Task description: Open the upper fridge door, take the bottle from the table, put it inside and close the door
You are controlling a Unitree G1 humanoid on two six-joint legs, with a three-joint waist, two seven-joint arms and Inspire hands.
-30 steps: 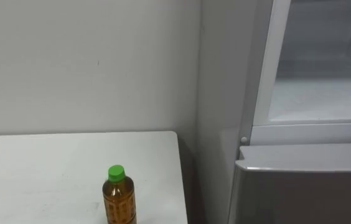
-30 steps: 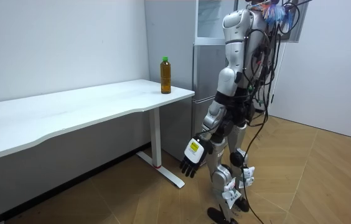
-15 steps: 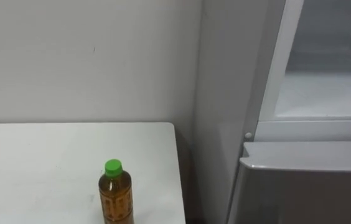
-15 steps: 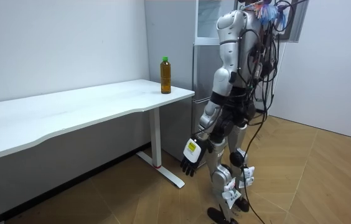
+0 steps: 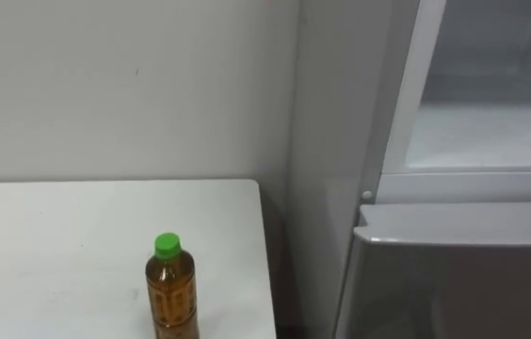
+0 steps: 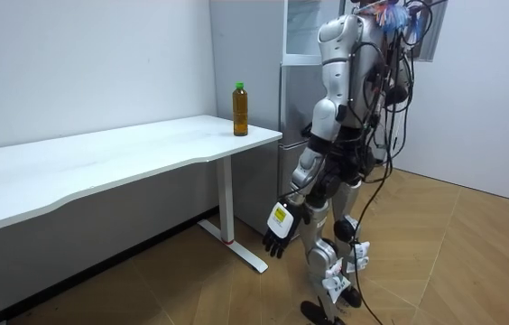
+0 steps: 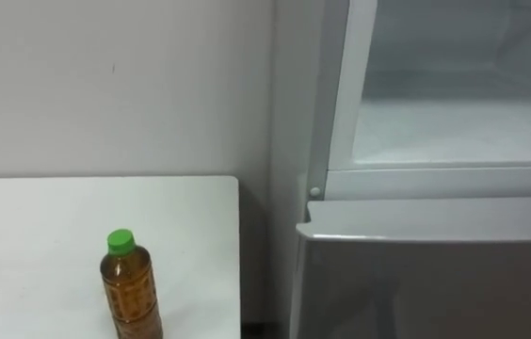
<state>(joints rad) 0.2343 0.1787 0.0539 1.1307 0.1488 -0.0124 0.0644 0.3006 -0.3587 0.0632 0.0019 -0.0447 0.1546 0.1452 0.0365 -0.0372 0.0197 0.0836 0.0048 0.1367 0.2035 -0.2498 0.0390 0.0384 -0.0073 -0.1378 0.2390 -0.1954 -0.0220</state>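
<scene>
A bottle (image 5: 173, 297) of amber drink with a green cap stands upright near the right-hand end of the white table (image 5: 49, 235). In the room view the bottle (image 6: 240, 108) sits at the table's far corner, next to the fridge (image 6: 296, 86). The fridge's upper compartment (image 5: 491, 132) stands open, with a pale, frosted inside. I stand on the floor facing the fridge and the table's end. My left hand (image 6: 277, 233) hangs low beside my thigh with relaxed fingers, far below the bottle and holding nothing.
The grey lower fridge door (image 5: 454, 278) is closed, and its top edge juts out under the open compartment. A dark gap (image 5: 280, 273) separates the table's end from the fridge's side. A plain wall (image 5: 124, 85) runs behind the table. The floor (image 6: 453, 262) is wooden.
The eye view has shifted a little, so the bottle shows slightly further left. My upper body has swayed slightly in the room view. The bottle and my left hand have stayed put.
</scene>
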